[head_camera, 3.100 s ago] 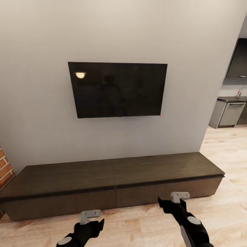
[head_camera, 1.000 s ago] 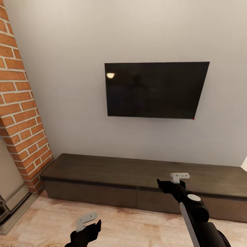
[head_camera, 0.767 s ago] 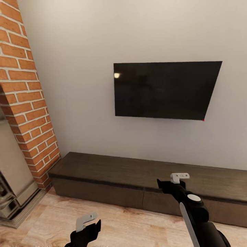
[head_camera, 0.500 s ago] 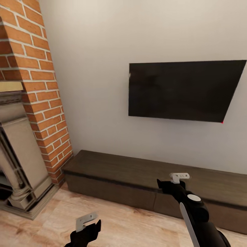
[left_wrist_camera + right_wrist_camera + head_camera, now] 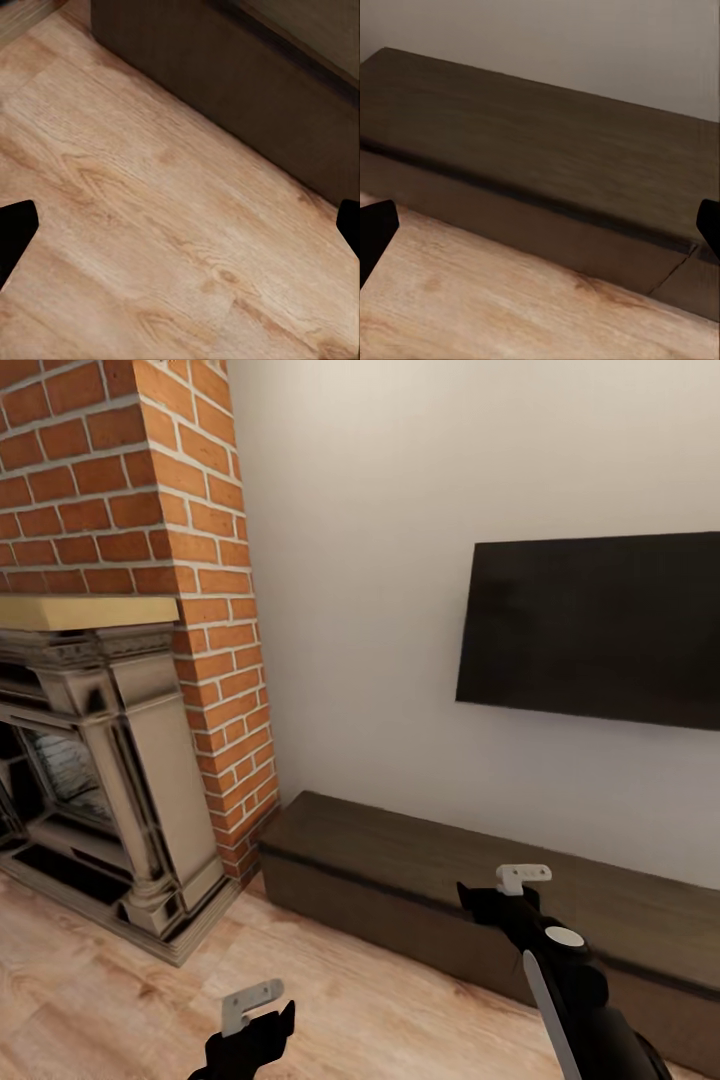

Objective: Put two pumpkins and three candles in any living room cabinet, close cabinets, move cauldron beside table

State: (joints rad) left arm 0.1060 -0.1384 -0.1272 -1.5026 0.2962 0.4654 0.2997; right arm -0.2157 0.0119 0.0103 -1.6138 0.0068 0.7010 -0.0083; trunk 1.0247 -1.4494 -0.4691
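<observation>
A red brick chimney (image 5: 150, 490) with a grey stone fireplace surround (image 5: 120, 760) stands at my left, meeting the pale wall where a dark television (image 5: 600, 625) hangs. Below it the cabinet (image 5: 420, 860) runs along the wall on the wood floor (image 5: 100, 980): long, low, dark brown, flat-topped, its handleless drawer fronts shut, with a seam between two fronts near my right wrist camera's edge (image 5: 679, 266). My left fingers (image 5: 255, 1008) hang low over bare floor; my right fingers (image 5: 505, 887) sit in front of the cabinet. Both pairs look spread apart, holding nothing, though only their tips show.
</observation>
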